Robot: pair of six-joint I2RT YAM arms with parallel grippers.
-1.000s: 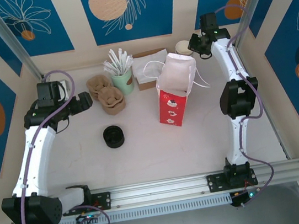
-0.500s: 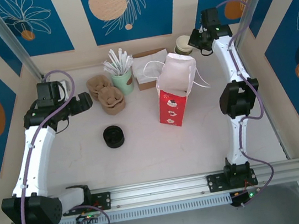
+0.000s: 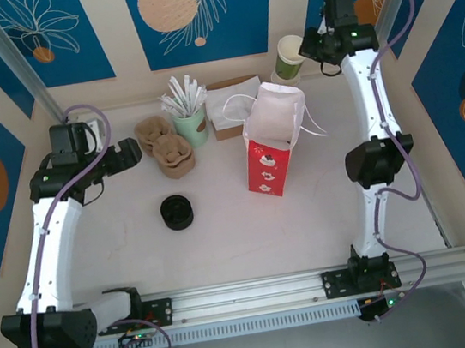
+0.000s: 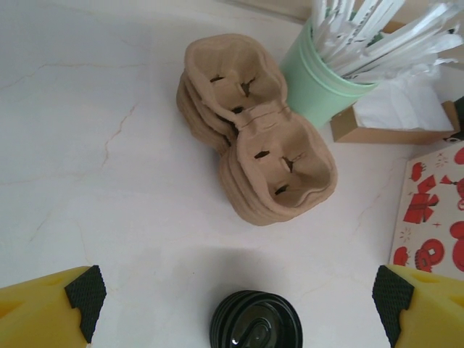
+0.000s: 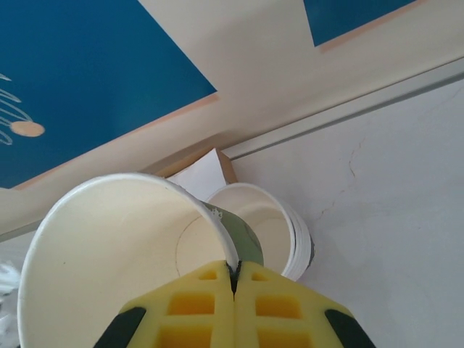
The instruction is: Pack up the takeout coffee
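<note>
Pinches the rim of a lidless green paper cup [image 5: 123, 246] in the clenched right gripper [image 5: 232, 279], far right, beside the cup stack [image 5: 286, 232]. Holds the left gripper [image 4: 238, 293] spread wide over a black lid [image 4: 255, 337].

Top cam: you've got bright, even light from overhead, w/ only faint soft shadows on the table [image 3: 243, 250] next to the red bag [image 3: 268, 167]. Sharp all over, no glare. Left wrist cam: soft grey shadow on the tabletop just above the black lid [image 4: 255, 325], small highlights on its gloss; yellow fingers [image 4: 40, 313] in the bottom corners look slightly soft. Right wrist cam: paper cup [image 5: 109, 246] is bright inside, and the near-lens pads [image 5: 196, 308] are a touch soft.
</note>
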